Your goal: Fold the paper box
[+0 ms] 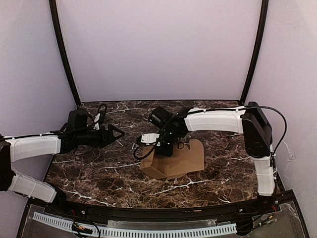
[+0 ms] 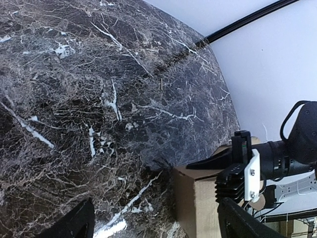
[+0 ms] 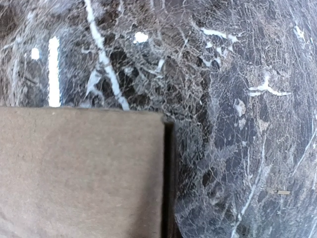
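Note:
The paper box [image 1: 173, 161] is plain brown cardboard and sits mid-table, partly folded up, with a flap lying flat at its right. My right gripper [image 1: 164, 150] points down onto the top of the box, its jaws together. The right wrist view shows the box's flat top panel [image 3: 79, 168] and its right edge; the fingers are out of frame. My left gripper [image 1: 120, 133] hangs open to the left of the box, apart from it. In the left wrist view a corner of the box [image 2: 198, 203] lies ahead between the spread fingers [image 2: 74, 223], with the right gripper [image 2: 233, 166] resting on it.
The dark marble table [image 1: 99, 168] stretches around the box. Black frame posts [image 1: 64, 54] rise at the back corners against pale walls. A black rail [image 1: 148, 213] runs along the near edge. A cable [image 1: 101, 111] loops over the left arm.

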Robot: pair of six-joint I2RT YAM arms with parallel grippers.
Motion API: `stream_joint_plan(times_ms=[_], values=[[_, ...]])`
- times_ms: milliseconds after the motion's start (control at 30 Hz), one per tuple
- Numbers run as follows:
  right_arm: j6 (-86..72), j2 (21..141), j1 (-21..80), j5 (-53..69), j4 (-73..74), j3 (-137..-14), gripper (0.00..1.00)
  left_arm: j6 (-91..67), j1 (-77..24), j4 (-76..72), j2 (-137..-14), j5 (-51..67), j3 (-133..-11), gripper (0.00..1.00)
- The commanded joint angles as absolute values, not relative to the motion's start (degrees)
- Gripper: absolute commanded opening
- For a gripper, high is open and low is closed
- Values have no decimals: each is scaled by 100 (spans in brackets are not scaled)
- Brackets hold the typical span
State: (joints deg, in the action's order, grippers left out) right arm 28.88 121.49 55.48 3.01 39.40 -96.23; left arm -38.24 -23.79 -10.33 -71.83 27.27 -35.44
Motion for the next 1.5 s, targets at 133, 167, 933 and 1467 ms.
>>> stream_joint_plan(times_ms=[133, 167, 933, 1467], values=[[4465, 12376, 5896, -1188, 6874, -10271, 0, -3277, -2254, -68, -6697, 2549, -3670, 87], [4479, 12430, 5937, -1299, 6953, -10287, 0, -3247, -2248, -51, -6675, 2553, -3680, 87], [4777, 11635, 6132, -1071, 7447, -12736, 54, -3175, -2268, -658, -7115, 2640, -3881, 84], [4108, 9147, 3859, 1193, 6773, -11258, 65, 941, -3615, 502, -10026, 4023, -7742, 78]])
